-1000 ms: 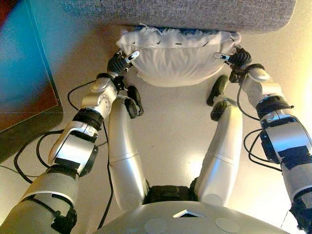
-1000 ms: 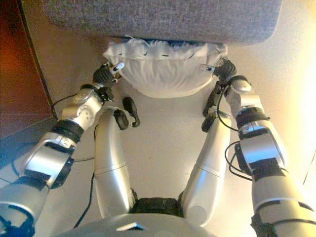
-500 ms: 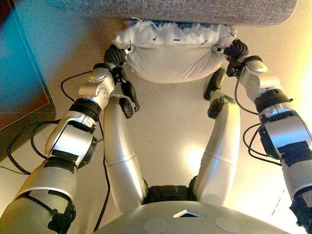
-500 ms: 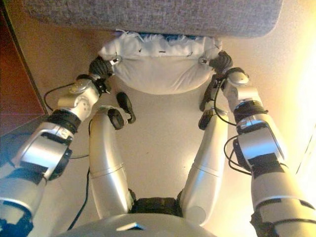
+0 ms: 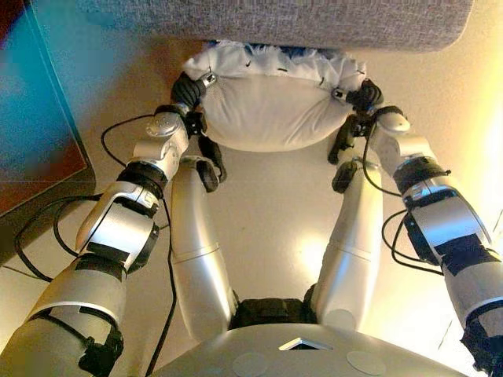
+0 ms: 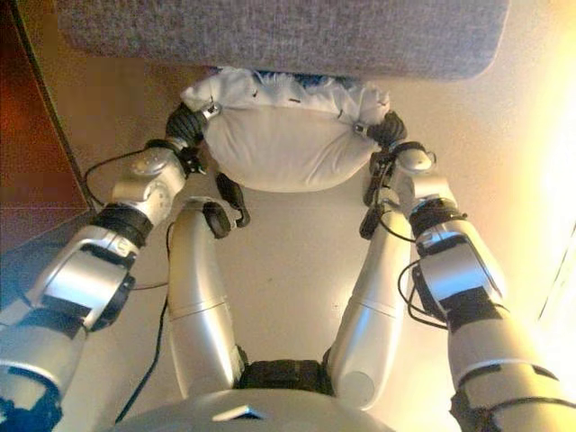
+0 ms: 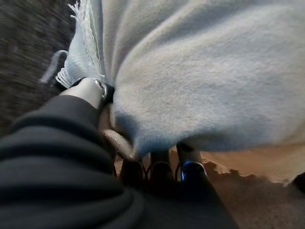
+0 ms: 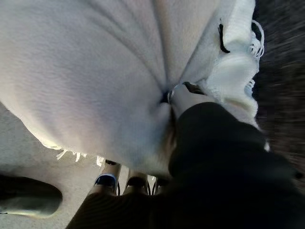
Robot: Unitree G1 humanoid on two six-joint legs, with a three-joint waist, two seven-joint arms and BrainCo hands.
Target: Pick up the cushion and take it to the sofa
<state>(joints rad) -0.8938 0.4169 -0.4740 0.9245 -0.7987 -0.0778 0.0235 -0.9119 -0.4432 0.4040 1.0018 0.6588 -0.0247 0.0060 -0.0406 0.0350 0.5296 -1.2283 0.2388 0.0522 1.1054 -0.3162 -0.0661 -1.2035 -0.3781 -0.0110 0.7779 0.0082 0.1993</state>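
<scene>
A white fringed cushion (image 5: 271, 106) is held between both hands, close against the front edge of the grey sofa (image 5: 314, 20). My left hand (image 5: 189, 90) is shut on the cushion's left end; its thumb presses on top and its fingers (image 7: 162, 164) curl beneath the cushion (image 7: 205, 71). My right hand (image 5: 361, 94) is shut on the right end; its thumb digs into the fabric (image 8: 95, 76) and its fingers (image 8: 128, 183) are curled underneath. The cushion is bunched inward between the hands.
A dark cabinet or table (image 5: 35, 110) stands on the floor to my left. The beige floor (image 5: 275, 204) lies below the cushion. The sofa's grey fabric (image 6: 288, 31) spans the top of the view.
Both hands have moved inward, squeezing the cushion narrower and rounder. The cushion has stayed against the sofa's front edge.
</scene>
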